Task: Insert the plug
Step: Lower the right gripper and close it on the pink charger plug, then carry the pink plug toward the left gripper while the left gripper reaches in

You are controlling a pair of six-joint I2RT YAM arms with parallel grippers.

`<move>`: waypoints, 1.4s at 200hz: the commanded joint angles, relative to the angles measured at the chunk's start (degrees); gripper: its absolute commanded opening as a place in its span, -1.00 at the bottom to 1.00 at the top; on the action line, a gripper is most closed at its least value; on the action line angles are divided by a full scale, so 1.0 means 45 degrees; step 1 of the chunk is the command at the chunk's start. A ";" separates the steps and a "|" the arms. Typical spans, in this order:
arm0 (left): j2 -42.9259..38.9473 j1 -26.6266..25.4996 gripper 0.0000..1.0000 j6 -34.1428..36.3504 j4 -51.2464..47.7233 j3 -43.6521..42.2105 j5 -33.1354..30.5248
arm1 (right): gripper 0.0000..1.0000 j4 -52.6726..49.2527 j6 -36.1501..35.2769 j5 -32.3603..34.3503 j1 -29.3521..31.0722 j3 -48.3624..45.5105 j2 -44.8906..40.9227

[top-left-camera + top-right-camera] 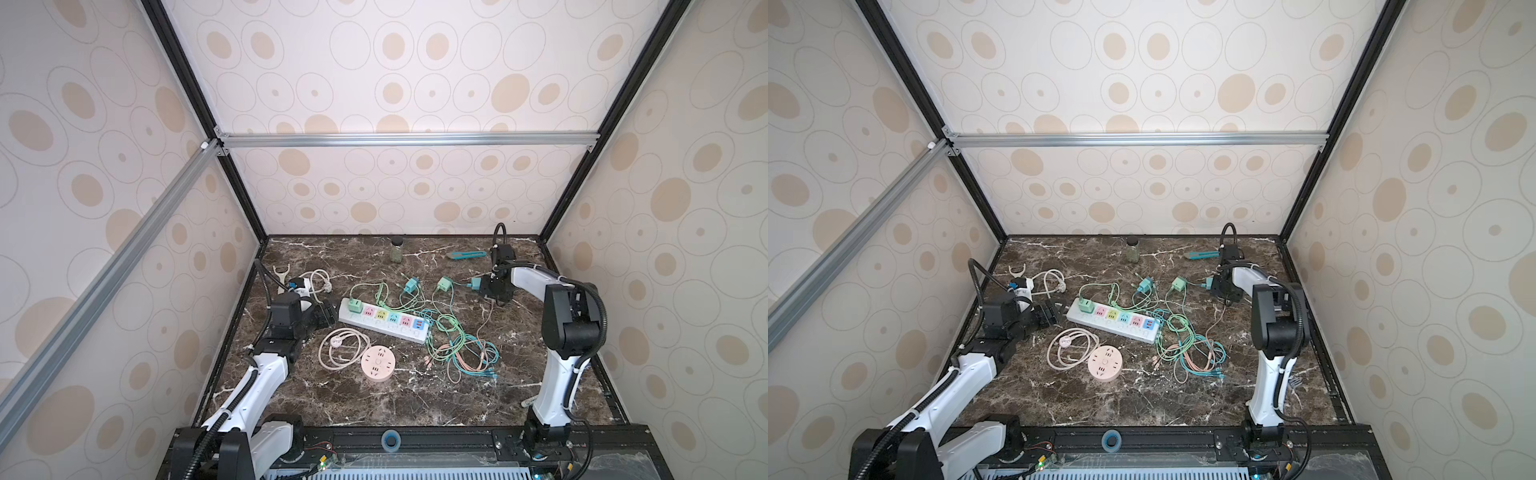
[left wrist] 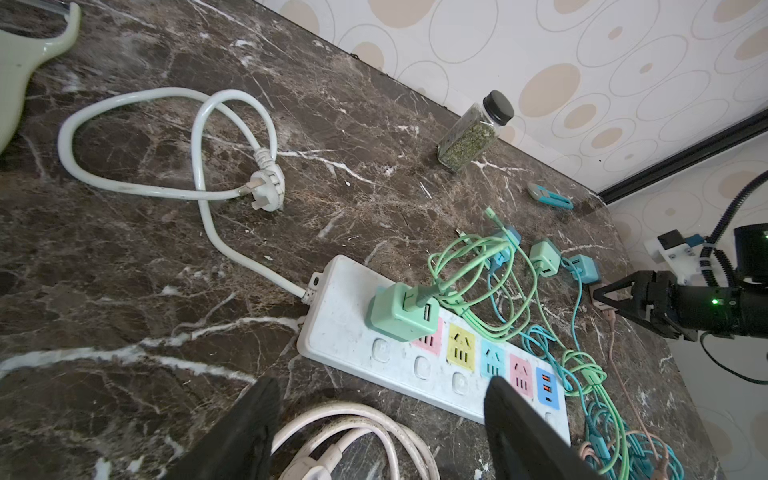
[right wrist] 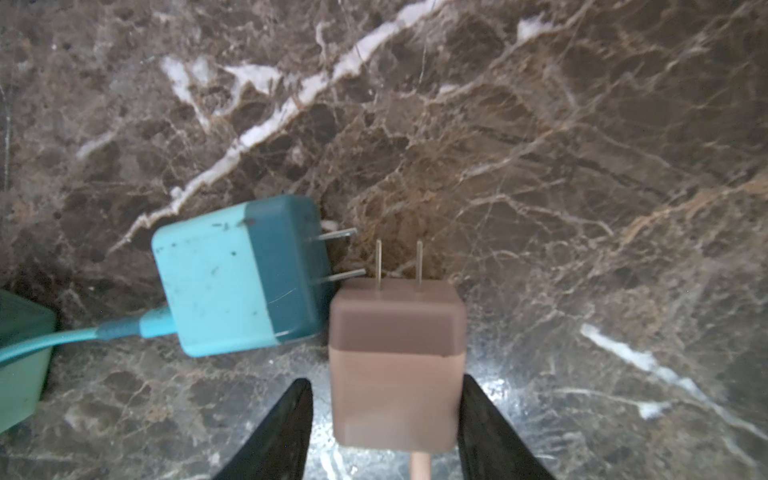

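Note:
A pink plug (image 3: 397,361) with two bare prongs lies on the marble table between the fingers of my right gripper (image 3: 385,378). One finger touches its side and a narrow gap stays at the other, so the gripper is open. In the top views that gripper (image 1: 493,296) points down over the plug and hides it. A white power strip (image 1: 384,324) with coloured sockets lies mid-table, with a green plug (image 2: 401,311) seated in its first socket. My left gripper (image 2: 383,381) hovers open and empty at the strip's cord end (image 1: 326,313).
A blue plug (image 3: 232,274) lies right beside the pink one, prongs almost touching it. Tangled green, blue and pink cables (image 1: 457,345) spread right of the strip. A round pink socket (image 1: 377,362), a beige cord (image 1: 340,347), a spice jar (image 1: 396,249) and a white cord (image 2: 266,183) also lie about.

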 commanded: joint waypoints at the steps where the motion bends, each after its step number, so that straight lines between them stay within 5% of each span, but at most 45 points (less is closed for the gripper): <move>1: -0.0338 0.0055 0.56 0.0161 -0.0093 -0.0015 0.0072 | 0.10 -0.0558 0.0124 -0.0153 -0.0127 0.0325 0.0223; 78: -0.0541 0.0058 0.56 0.0203 -0.0086 -0.0039 0.0015 | -0.22 -0.0484 0.0032 -0.0468 -0.0239 0.0217 0.0155; 153: -0.0701 0.0047 0.53 -0.0673 0.0973 -0.0064 0.1402 | -0.46 0.0971 -0.1728 -0.1109 -0.0006 -0.1604 -0.2444; 280: -0.0229 -0.0562 0.51 -0.1378 0.1427 0.1996 0.6067 | -0.47 0.2409 -0.7314 -0.2009 0.4650 -0.2589 -0.6493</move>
